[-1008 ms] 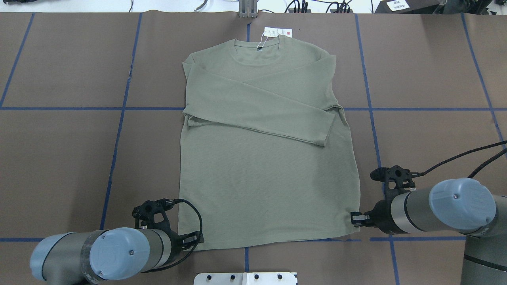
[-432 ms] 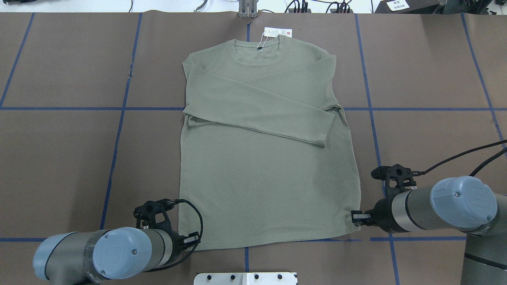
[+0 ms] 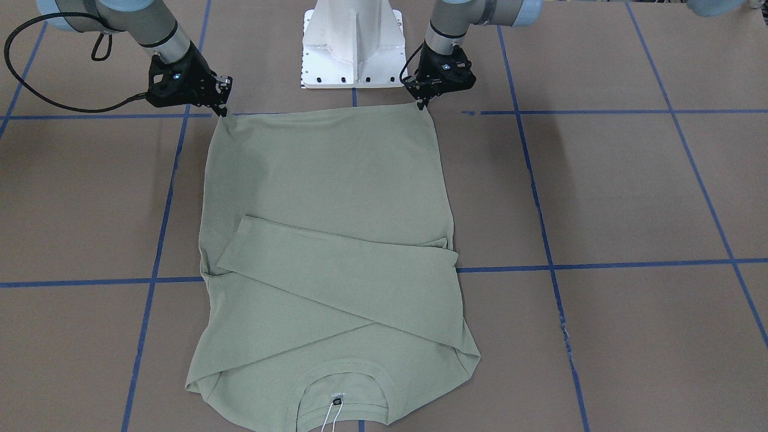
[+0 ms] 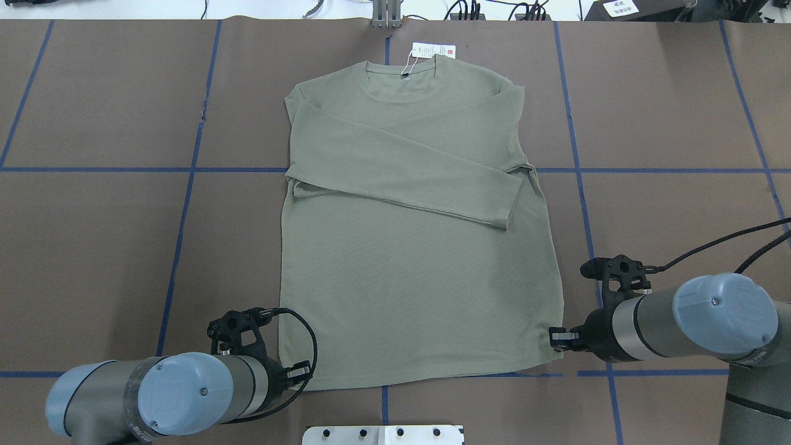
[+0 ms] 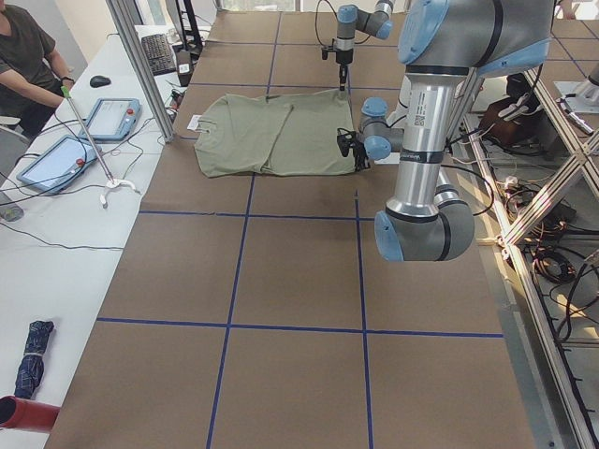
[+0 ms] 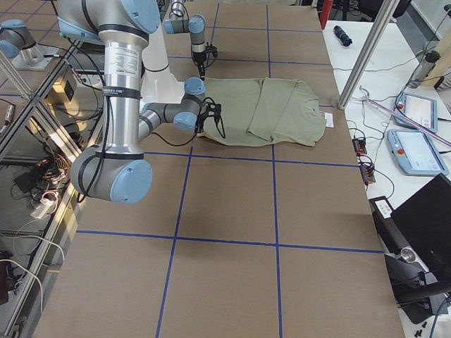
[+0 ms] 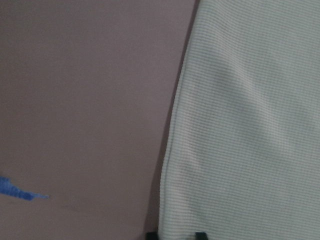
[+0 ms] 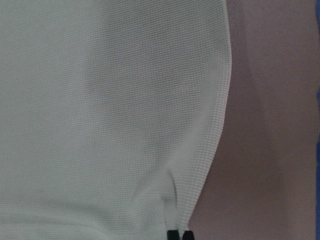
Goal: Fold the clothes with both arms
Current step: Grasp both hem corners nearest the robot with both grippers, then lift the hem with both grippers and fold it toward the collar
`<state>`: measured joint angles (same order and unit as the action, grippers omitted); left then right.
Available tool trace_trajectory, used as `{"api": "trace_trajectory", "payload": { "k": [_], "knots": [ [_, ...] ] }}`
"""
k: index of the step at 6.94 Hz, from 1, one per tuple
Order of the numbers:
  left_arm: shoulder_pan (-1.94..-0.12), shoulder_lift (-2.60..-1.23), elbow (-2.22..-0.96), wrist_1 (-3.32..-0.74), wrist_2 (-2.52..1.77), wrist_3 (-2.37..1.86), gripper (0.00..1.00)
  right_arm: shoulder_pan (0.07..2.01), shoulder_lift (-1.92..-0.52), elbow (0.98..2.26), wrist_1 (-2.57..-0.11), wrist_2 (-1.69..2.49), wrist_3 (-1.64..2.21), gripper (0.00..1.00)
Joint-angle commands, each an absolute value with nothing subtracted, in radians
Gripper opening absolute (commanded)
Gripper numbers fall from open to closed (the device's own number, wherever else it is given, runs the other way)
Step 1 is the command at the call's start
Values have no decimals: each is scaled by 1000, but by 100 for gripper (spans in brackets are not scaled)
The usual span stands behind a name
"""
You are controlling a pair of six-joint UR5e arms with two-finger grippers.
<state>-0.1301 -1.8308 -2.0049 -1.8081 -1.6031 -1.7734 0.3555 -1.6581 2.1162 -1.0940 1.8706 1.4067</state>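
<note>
The shirt (image 4: 420,278) lies flat mid-frame in the overhead view, sleeves crossed over the chest, collar up top, hem at the bottom. Its long axis runs straight up the frame, away from both grippers. Looks like the right gripper (image 4: 554,337) is pinched onto the lower-right hem corner. The left gripper (image 4: 304,372) sits at the lower-left corner, fingers closed on the edge, so probably clamped now.

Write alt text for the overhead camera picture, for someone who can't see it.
A sage-green long-sleeved shirt lies flat on a brown table marked with blue tape lines. Its sleeves are folded across the chest, and its collar and white hang tag are at the far edge. The left gripper and right gripper are at its two near hem corners.
</note>
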Motion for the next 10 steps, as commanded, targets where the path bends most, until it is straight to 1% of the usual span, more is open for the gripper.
{"api": "trace_trajectory", "payload": {
  "k": [1,2,3,4,6,8,9,10],
  "knots": [
    [-138,-1816,-2058,-1793,-1606,-1770,0,406,-1681,2140,-1097,1943,1407,0],
    [-134,-1806,-2109,-1770,-1608,-1764,0,405,-1740,2182,-1095,1945,1407,0],
    [-127,-1798,-2138,-1769,-1608,-1764,0,405,-1759,2219,-1095,1977,1416,0],
    [-124,-1772,-2193,-1728,-1612,-1760,0,406,-1770,2239,-1095,2044,1414,0],
    [-68,-1712,-2389,-1578,-1614,-1707,0,408,-1821,2308,-1094,2175,1416,0],
    [-2,-1712,-2428,-1522,-1615,-1707,0,417,-1838,2355,-1092,2326,1414,0],
    [5,-1716,-2431,-1525,-1615,-1707,0,446,-1830,2349,-1092,2327,1411,0],
    [5,-1754,-2434,-1526,-1623,-1707,0,512,-1824,2339,-1092,2319,1401,0]
  ]
}}
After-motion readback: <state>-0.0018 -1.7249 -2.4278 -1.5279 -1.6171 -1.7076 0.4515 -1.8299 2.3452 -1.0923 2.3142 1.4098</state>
